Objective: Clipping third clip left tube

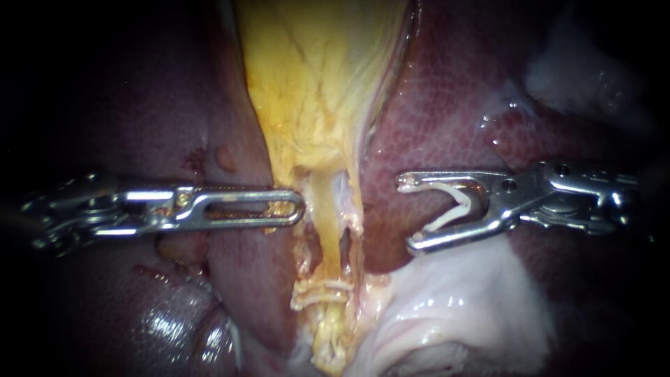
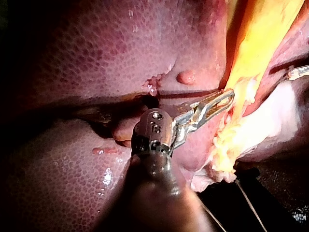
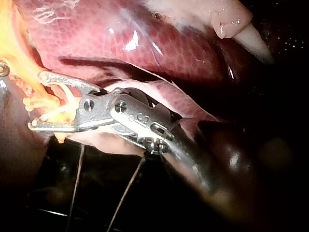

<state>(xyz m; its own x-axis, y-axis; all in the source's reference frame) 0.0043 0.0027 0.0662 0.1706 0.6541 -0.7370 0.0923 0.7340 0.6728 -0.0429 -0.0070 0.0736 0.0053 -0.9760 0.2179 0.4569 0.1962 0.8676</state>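
Observation:
The yellow gallbladder (image 1: 314, 84) narrows downward into the yellowish left tube (image 1: 324, 216), with a thinner pale right tube (image 1: 349, 241) beside it. Two white clips (image 1: 319, 292) cross the left tube low down. My left instrument (image 1: 299, 207) comes in flat, its slotted jaws shut on the yellow tissue edge (image 2: 237, 92) at the gallbladder's neck, just left of the tube. My right instrument (image 1: 407, 213) stands right of both tubes and apart from them. Its jaws are spread wide and hold a white V-shaped clip (image 1: 453, 204) between them. In the right wrist view the same jaws (image 3: 36, 100) and clip (image 3: 67, 107) face the yellow tissue.
Dark red liver (image 1: 453, 119) lies on both sides of the gallbladder. Pale glistening white tissue (image 1: 453, 307) spreads below my right instrument. A wet sheen marks the liver lobe (image 1: 167, 324) under my left instrument. Thin threads (image 3: 77, 183) run over the dark surface beneath the right jaws.

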